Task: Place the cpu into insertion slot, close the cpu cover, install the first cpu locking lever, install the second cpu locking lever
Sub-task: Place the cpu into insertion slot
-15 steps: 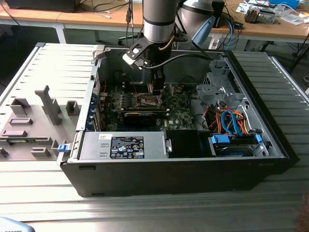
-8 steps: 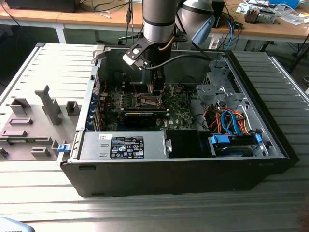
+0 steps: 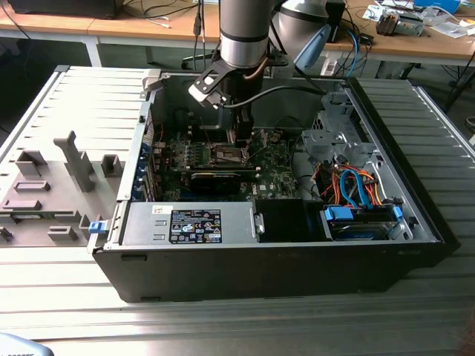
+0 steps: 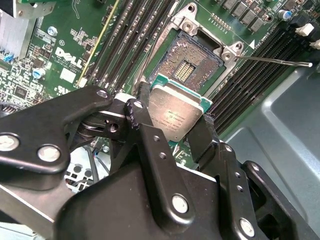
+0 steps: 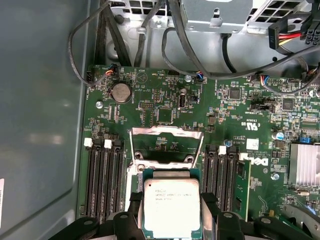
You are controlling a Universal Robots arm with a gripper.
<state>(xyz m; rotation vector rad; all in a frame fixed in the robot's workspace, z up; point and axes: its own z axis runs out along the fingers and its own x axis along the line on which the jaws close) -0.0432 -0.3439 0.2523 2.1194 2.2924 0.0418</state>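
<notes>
Second wrist view: step 1, gripper [image 4: 171, 120] pinching the cpu [image 4: 176, 111] near the insertion slot [image 4: 192, 62], 1 o'clock of the exterior view's power supply [image 3: 189, 222], probably wanting square alignment.

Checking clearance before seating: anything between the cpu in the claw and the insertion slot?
Nothing. In the second wrist view the claw holds the cpu close to the insertion slot, whose contacts lie uncovered; the stretch between them is bare.

Open black case [image 3: 260, 274] on ribbed table [image 3: 223, 326]; power supply [image 3: 189, 222] inside; coin cell [image 5: 120, 92], seemingly.
</notes>
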